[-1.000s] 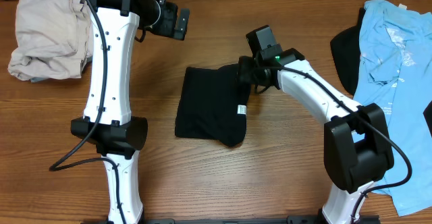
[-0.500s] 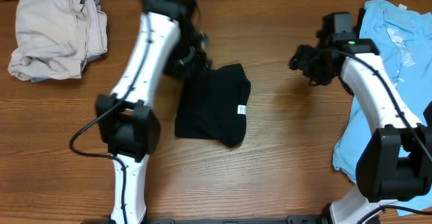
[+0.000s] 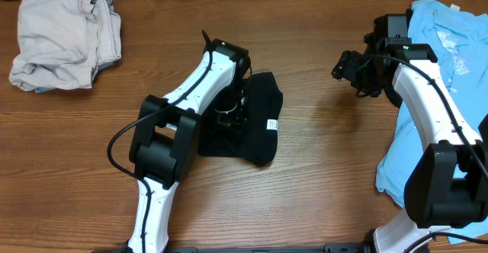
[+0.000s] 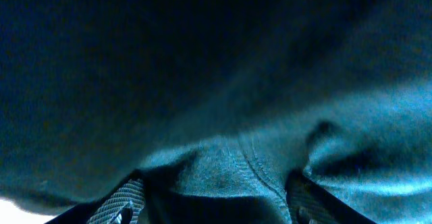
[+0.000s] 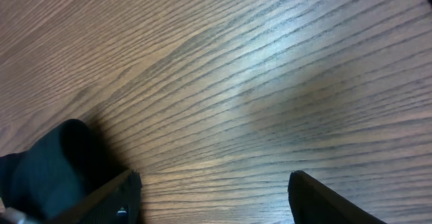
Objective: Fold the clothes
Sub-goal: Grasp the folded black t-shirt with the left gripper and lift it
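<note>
My left pincer (image 3: pixel 229 117), fingers spread, sits on the black folded cloth garment (image 3: pixel 259 127) at the centre of the brown wooden table (image 3: pixel 320 169); my right pincer (image 3: pixel 345 66), also spread, hangs over bare wood beside the light blue shirt (image 3: pixel 446 62) at the right.

Open table (image 3: pixel 316 150) between black garment (image 3: pixel 261 110) and right gripper (image 3: pixel 345 67) — blue shirt (image 3: pixel 457 40) crowds the right edge.

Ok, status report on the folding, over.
Left end effector open, pressed into the black garment. Right end effector open above the table, holding nothing. Nothing in the way.
</note>
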Robot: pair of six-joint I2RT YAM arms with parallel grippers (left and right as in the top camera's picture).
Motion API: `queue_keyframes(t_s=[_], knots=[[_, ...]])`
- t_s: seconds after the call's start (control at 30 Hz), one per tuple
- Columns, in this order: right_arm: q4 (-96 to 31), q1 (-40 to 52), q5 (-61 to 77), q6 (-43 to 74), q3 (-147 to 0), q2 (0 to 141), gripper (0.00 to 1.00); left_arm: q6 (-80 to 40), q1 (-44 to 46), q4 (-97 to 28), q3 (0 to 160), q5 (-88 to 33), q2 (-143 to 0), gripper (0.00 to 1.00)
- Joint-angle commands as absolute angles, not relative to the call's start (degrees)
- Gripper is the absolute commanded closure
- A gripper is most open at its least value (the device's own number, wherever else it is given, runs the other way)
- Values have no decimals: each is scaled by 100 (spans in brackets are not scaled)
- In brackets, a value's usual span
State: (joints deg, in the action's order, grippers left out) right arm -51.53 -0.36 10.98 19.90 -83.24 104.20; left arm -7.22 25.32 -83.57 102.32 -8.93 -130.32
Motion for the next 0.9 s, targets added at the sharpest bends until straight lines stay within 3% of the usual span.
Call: queue_keyframes(t_s=[0.0,0.23,0.37,0.57,0.67,0.87], knots=[[-5109,-49,1052,1922,-8440,10309,26,-1011,2633,-8167,9948,-803,-13006,32],[-5070,-51,1037,1925,-8440,10309,25,-1181,2611,-7446,9557,161,-13006,22],[-5068,-49,1039,1925,-8440,10309,25,-1164,2526,-6969,9535,1356,-13008,0],[-5068,-49,1039,1929,-8440,10309,25,-23,2290,-6029,9553,2705,-13006,0],[-5068,-49,1039,1929,-8440,10309,25,261,2274,-6007,9800,2609,-13006,0],[-5068,-49,1035,1925,-8440,10309,25,1052,2574,-7203,11367,731,-12835,0]])
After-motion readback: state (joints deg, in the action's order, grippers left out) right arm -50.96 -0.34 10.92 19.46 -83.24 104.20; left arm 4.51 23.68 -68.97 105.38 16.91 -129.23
